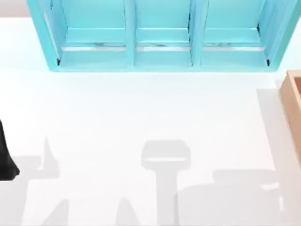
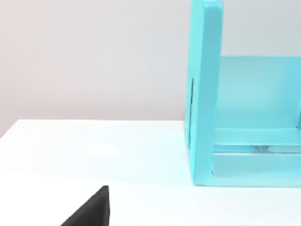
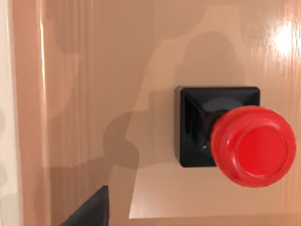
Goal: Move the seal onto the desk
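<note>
Fingers: one dark finger tip [image 3: 91, 209] juts into the right wrist view, and another dark tip [image 2: 91, 209] juts into the left wrist view; from these slivers I cannot tell whether either gripper is released, clenched or grasping anything
Seal: the seal [image 3: 235, 136] stands upright on the wooden floor of the tan box [image 3: 84, 94]; the right wrist view looks straight down on it
Seal's base: a black square block with bevelled edges sloping in toward the middle; it sits flat on the wood, casting a soft shadow beside it
Seal's knob: a glossy red ball, rounded and smooth, with a flatter, brighter disc on its crown; from this angle it overhangs one side of the black base and hides part of it
Seal's stem: a short dark neck is just visible between knob and base
Box: warm tan wood with fine grain; one wall rises as a paler strip along the edge of the right wrist view; in the top view its corner shows at the right side of the desk [image 1: 141, 108]
Desk: plain white and flat; grey shadows lie across its near part
Cabinet: the teal cabinet [image 1: 162, 37] stands at the far side of the desk with three compartments side by side; the left wrist view shows its end wall and one compartment
Left arm: a dark part of it [image 1: 5, 160] shows at the left edge of the top view, above the desk
</note>
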Robot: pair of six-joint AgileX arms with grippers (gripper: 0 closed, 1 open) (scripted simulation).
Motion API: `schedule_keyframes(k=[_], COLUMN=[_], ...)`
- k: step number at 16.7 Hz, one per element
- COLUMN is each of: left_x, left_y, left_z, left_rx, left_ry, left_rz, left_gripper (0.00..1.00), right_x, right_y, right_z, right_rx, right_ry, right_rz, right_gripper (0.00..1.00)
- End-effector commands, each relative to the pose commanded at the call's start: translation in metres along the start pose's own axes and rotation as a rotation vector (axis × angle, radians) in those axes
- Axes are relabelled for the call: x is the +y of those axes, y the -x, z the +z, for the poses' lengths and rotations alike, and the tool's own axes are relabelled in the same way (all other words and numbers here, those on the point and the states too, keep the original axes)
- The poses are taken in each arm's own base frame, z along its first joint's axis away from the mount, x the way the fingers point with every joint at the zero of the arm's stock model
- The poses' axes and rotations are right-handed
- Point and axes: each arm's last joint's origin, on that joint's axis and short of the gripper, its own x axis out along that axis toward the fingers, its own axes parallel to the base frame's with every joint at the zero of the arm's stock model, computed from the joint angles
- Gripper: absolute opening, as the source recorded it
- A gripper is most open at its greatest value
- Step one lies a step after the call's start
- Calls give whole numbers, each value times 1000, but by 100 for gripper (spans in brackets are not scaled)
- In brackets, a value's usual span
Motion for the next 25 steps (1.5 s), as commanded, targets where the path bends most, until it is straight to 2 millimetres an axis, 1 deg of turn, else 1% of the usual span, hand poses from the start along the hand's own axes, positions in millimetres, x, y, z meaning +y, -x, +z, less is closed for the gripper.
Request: schedule_keyframes(k=[3, 6, 8, 12, 14, 16, 19, 22, 23, 25], left_x=[0, 0, 0, 0, 0, 0, 0, 0, 0, 0], left_y=[0, 0, 0, 0, 0, 0, 0, 0, 0, 0], left_z=[0, 0, 0, 0, 0, 0, 0, 0, 0, 0], left_rx=[0, 0, 0, 0, 0, 0, 0, 0, 0, 0], left_ry=[0, 0, 0, 0, 0, 0, 0, 0, 0, 0], left_rz=[0, 0, 0, 0, 0, 0, 0, 0, 0, 0], left_gripper=[100, 100, 100, 100, 100, 100, 100, 100, 100, 100], right_x=[-18, -30, -33, -31, -32, -31, -30, -27, -26, -25], right_y=[-9, -15, -17, -16, -21, -37, -71, -103, -109, -113], right_z=[26, 40, 43, 43, 42, 39, 33, 21, 18, 15], right_rx=[170, 258, 278, 275, 279, 285, 269, 271, 275, 278], right_ry=[-1, -3, -4, 0, -2, -4, -3, -4, -4, -4], right_rz=[43, 72, 79, 78, 79, 81, 75, 76, 77, 79], right_gripper=[100, 100, 100, 100, 100, 100, 100, 100, 100, 100])
